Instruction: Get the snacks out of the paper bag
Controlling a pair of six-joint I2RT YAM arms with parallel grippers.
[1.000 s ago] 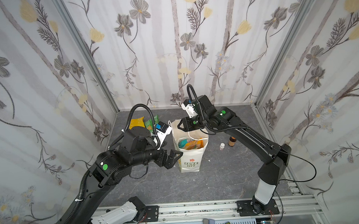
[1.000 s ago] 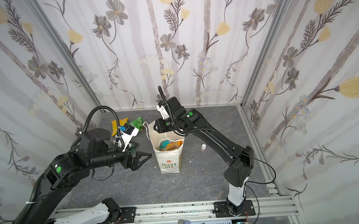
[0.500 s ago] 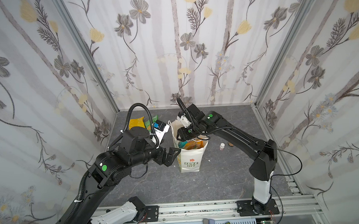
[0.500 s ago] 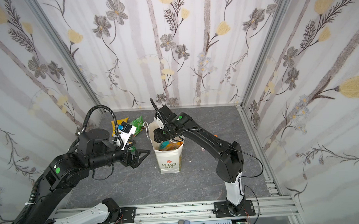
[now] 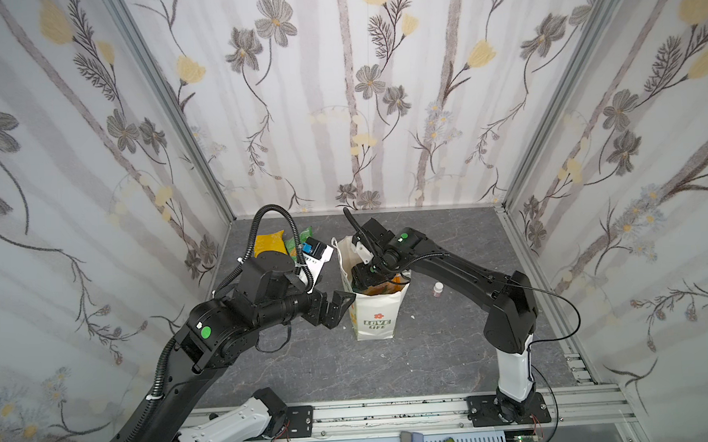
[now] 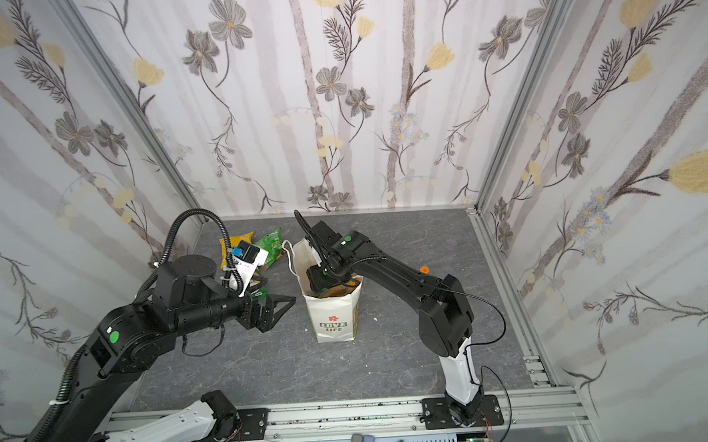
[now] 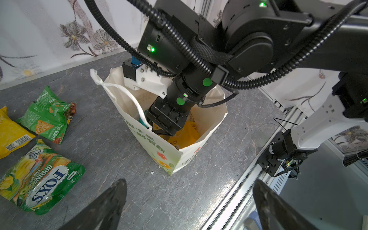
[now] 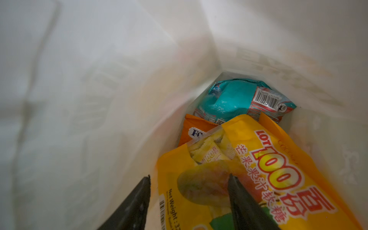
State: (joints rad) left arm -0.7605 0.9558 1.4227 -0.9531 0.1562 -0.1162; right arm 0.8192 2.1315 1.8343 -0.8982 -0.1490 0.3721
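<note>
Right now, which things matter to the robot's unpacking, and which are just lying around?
Job: paper bag, mango sweets packet, teal packet, orange packet inside; green chips packet, yellow packet, FOXS packet outside.
Lying about: white bottle, orange-capped bottle.

Right hand [image 8: 189,176] crowds the narrow paper bag [image 7: 175,159].

A small white bottle [image 5: 438,289] sits on the grey table [image 5: 434,351] amid floral walls [image 5: 337,85].

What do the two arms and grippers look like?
The left arm and right arm are black with white lower links, round green stickers and ribbed black cable hoses. The left gripper and right gripper have dark, tapered fingers.
</note>
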